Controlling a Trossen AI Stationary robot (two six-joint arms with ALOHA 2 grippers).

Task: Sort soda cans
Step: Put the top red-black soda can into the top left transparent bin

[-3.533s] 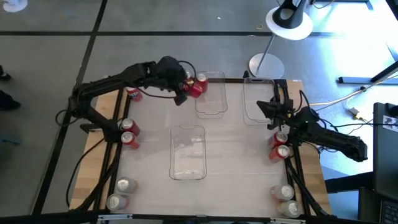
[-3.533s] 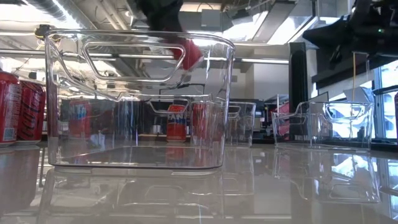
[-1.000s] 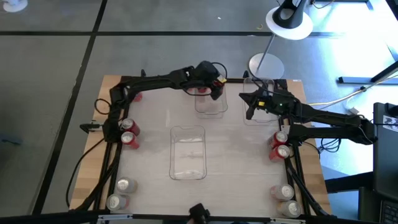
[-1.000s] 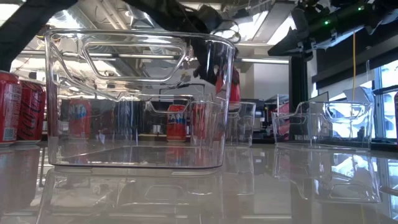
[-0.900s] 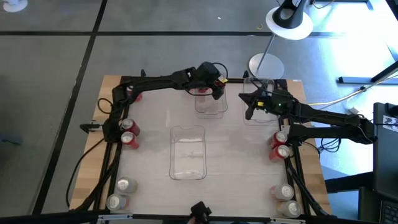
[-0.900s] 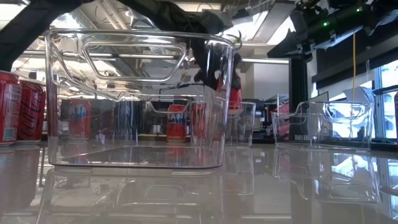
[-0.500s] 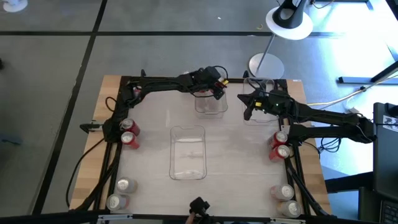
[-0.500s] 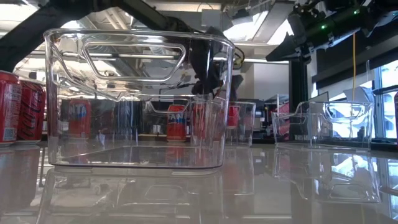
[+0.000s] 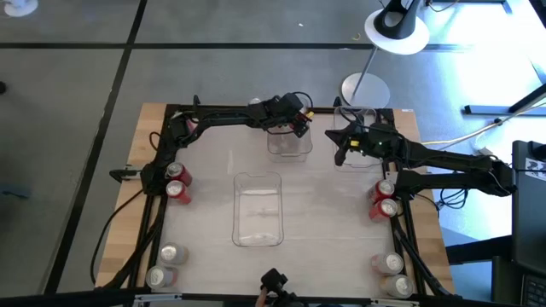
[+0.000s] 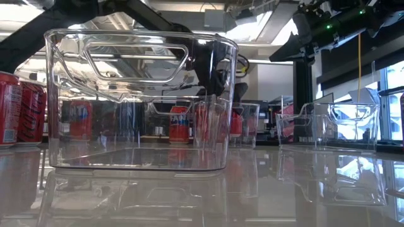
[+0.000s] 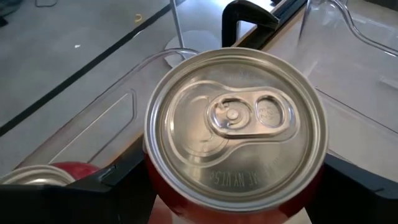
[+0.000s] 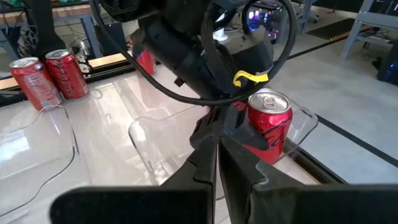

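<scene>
My left gripper (image 9: 294, 128) reaches over the far middle clear bin (image 9: 288, 147) and is shut on a red soda can (image 11: 233, 124), which sits low inside the bin (image 10: 235, 123). The right wrist view shows this can (image 12: 268, 124) upright in the bin's far corner. Another red can's top (image 11: 34, 175) shows beside it in the left wrist view. My right gripper (image 9: 341, 147) hangs shut and empty over the far right bin (image 9: 357, 152). My left gripper pinches the can's red side wall (image 11: 163, 198) just below the silver top, one finger (image 11: 118, 177) on each side. The fingers slant down from the table's left. The can stands upright inside the bin; whether its base rests on the bin floor I cannot tell.
A third clear bin (image 9: 258, 209) stands mid-table. Pairs of cans stand at the left edge (image 9: 177, 181), near left (image 9: 166, 264), right edge (image 9: 384, 198) and near right (image 9: 391, 275). One more can (image 9: 186, 128) stands far left under my left arm.
My left gripper has sunk with the red can into the far middle bin, moving to the right. The can has come upright in the hold.
</scene>
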